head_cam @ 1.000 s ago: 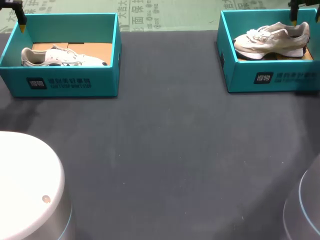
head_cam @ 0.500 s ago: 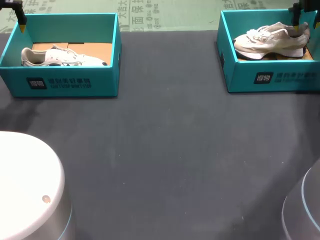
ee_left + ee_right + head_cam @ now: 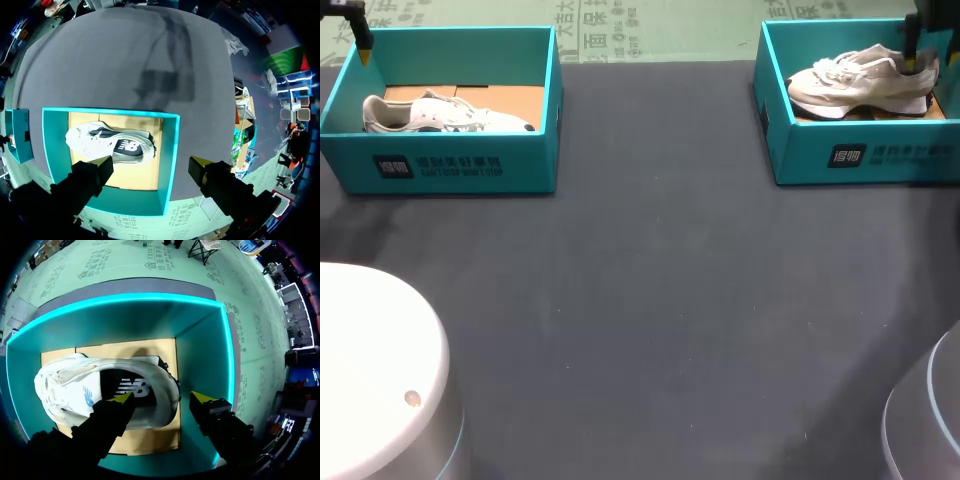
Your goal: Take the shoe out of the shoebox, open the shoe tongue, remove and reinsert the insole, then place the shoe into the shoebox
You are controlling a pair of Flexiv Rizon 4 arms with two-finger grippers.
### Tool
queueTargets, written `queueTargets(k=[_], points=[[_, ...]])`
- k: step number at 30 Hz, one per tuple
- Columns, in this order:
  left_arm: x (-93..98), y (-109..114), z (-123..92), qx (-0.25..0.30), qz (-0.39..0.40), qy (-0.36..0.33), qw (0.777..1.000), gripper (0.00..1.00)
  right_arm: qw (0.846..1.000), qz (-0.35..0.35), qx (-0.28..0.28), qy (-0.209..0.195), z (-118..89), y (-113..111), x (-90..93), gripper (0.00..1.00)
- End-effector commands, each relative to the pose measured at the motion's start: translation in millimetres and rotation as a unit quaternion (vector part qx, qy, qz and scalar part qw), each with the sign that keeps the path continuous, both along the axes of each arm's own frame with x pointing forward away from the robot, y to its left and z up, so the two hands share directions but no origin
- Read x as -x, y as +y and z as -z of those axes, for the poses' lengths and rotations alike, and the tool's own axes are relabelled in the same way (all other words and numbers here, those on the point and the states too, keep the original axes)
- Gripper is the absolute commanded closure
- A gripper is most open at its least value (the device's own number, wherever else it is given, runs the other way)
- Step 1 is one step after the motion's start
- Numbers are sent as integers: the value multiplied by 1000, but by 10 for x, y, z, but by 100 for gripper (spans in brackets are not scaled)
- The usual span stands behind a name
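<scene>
nothing looks done yet, i'd say: the pale cream mesh sneaker (image 3: 860, 82) lies inside its teal cardboard shoebox (image 3: 865, 158), the right tool (image 3: 161, 397) spread wide and empty over its heel, the left tool (image 3: 151, 161) likewise spread and empty above the second teal cardboard shoebox (image 3: 450, 165).

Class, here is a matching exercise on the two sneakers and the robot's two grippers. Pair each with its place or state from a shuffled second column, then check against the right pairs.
1. white sneaker with dark side panel
2. cream sneaker with white sole
3. left gripper
4. right gripper

a. open, at the cream sneaker's heel
b. in the left teal cardboard shoebox
c. open, above the left shoebox's far left corner
d. in the right teal cardboard shoebox

Pairs: 1-b, 2-d, 3-c, 4-a
</scene>
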State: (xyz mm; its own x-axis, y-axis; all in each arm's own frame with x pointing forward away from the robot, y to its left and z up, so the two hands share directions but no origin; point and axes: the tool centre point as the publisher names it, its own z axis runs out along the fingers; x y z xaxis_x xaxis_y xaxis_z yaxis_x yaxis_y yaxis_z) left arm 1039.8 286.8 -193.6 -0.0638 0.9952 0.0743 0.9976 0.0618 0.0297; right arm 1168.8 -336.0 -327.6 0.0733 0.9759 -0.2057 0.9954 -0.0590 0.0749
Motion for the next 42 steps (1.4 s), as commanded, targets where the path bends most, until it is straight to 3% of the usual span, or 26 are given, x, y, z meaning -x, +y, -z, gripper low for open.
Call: queueTargets(k=[1,20,34,38,42], points=[[11,0,-3,-1,0,-1,1000,0,1000,2,-2,9,75,-28,-80,25],[11,0,-3,-1,0,-1,1000,0,1000,4,-15,22,307,-27,-82,27],[11,0,-3,-1,0,-1,1000,0,999,9,-26,32,421,-32,-56,44],[11,0,-3,-1,0,-1,1000,0,999,9,-23,29,377,-38,-48,36],[11,0,-3,-1,0,-1,1000,0,999,9,-20,27,347,-52,-48,39]])
